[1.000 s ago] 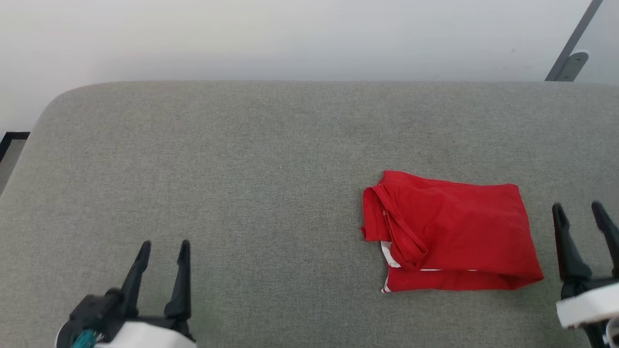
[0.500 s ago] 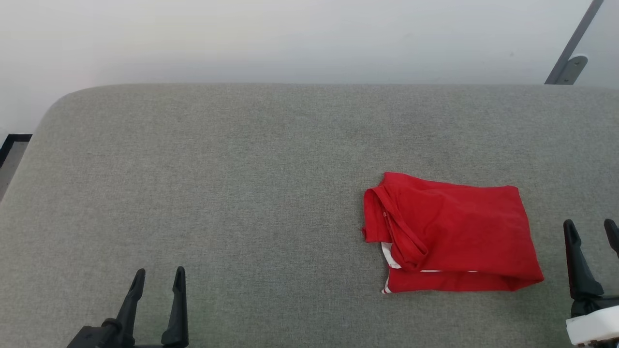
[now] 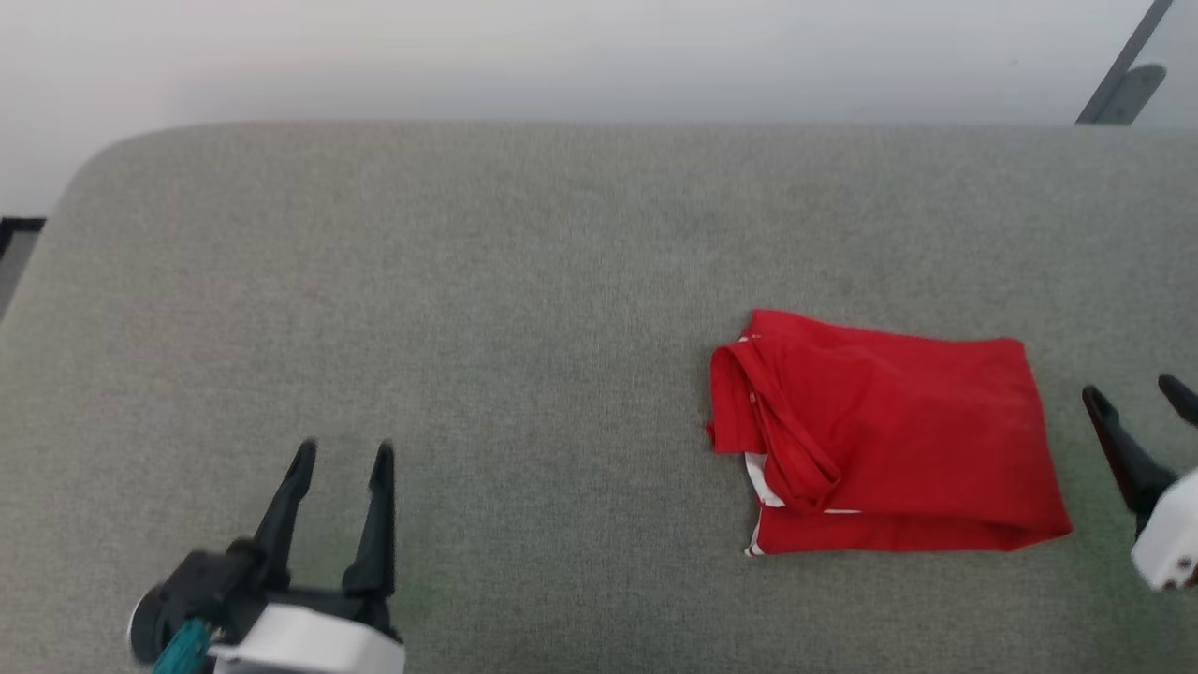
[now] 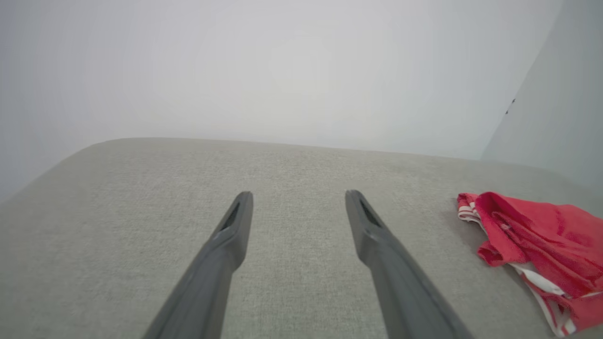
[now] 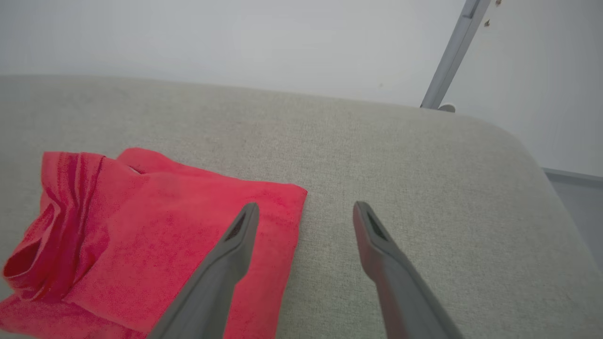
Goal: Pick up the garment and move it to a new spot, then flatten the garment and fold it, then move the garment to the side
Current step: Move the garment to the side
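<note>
The garment [image 3: 889,435], a red shirt with white striped trim peeking out at its near left corner, lies folded into a rough rectangle on the grey cushioned surface [image 3: 524,281], right of centre. In the left wrist view the garment [image 4: 537,245] sits far right of my fingers. My left gripper [image 3: 342,457] hovers open and empty at the lower left, far from it. At the right edge my right gripper [image 3: 1137,391] is open and empty, just beyond the garment's right side. In the right wrist view the garment [image 5: 141,235] spreads to the left, under my right gripper's [image 5: 304,209] left finger.
A pale wall [image 3: 562,56] runs behind the surface's far edge. A grey metal strut [image 3: 1118,80] with a bracket leans at the upper right. The surface's rounded left corner [image 3: 84,178] drops to a dark-edged floor strip [image 3: 14,234].
The head camera shifted, so the whole picture moved. Both grippers dipped lower in the view and now stand higher again. The garment lies as before.
</note>
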